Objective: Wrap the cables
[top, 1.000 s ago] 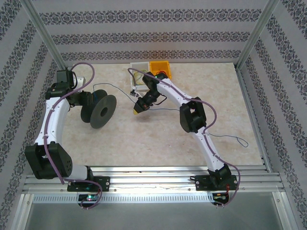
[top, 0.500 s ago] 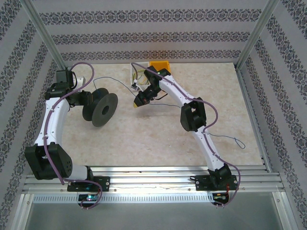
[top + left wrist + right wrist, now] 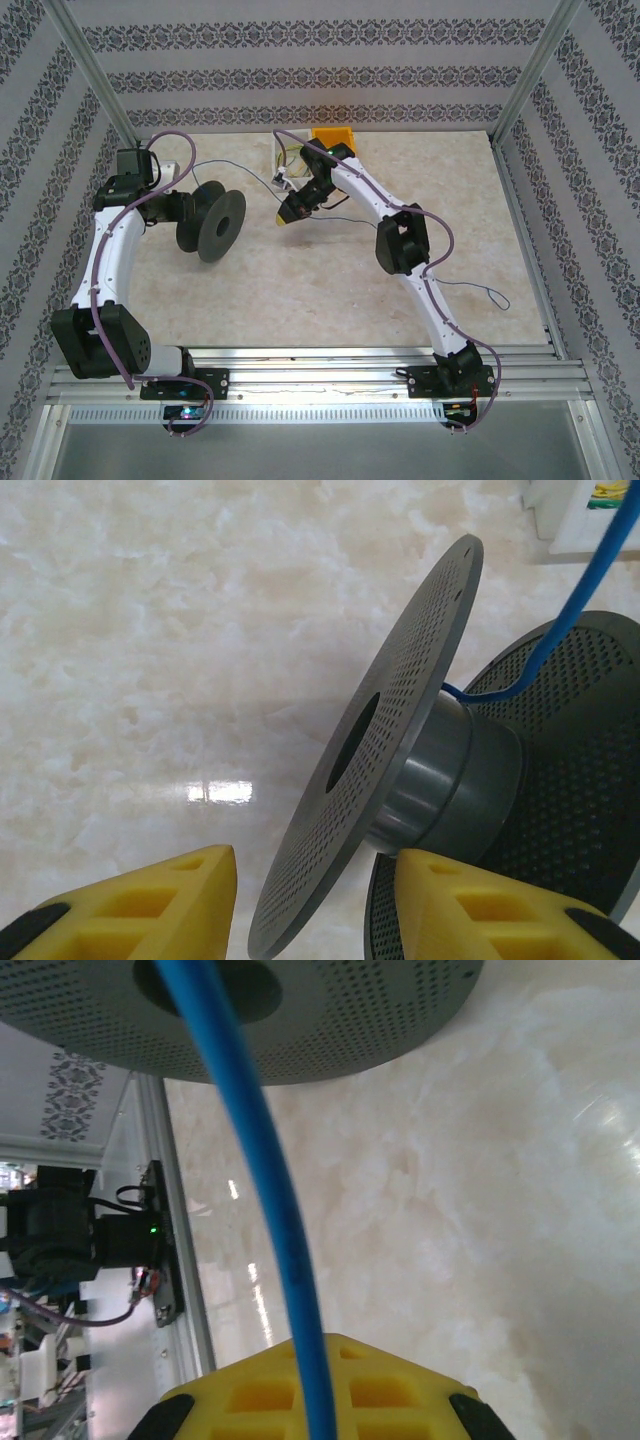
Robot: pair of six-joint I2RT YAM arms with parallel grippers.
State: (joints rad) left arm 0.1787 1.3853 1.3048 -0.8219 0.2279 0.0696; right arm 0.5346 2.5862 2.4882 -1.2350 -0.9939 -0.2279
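A black perforated spool point(image 3: 210, 222) hangs tilted over the table's left half, and my left gripper point(image 3: 178, 208), part open, holds it. In the left wrist view its near flange point(image 3: 385, 730) stands between my yellow fingers point(image 3: 150, 900), beside the grey hub point(image 3: 450, 780). A thin blue cable point(image 3: 570, 610) leaves the hub. It arcs point(image 3: 235, 165) over the spool to my right gripper point(image 3: 290, 213), which is shut on it. In the right wrist view the cable point(image 3: 270, 1180) runs from my right gripper point(image 3: 320, 1360) up to the spool point(image 3: 350, 1010). Its loose tail point(image 3: 470, 290) lies on the table at the right.
A white bin point(image 3: 285, 160) and an orange bin point(image 3: 332, 135) stand at the back, just behind my right gripper. Metal frame posts and patterned walls close in the table. An aluminium rail point(image 3: 320, 365) runs along the near edge.
My right gripper has moved a little towards the back with the cable. The spool has shifted slightly right and turned, and the cable still arcs over it.
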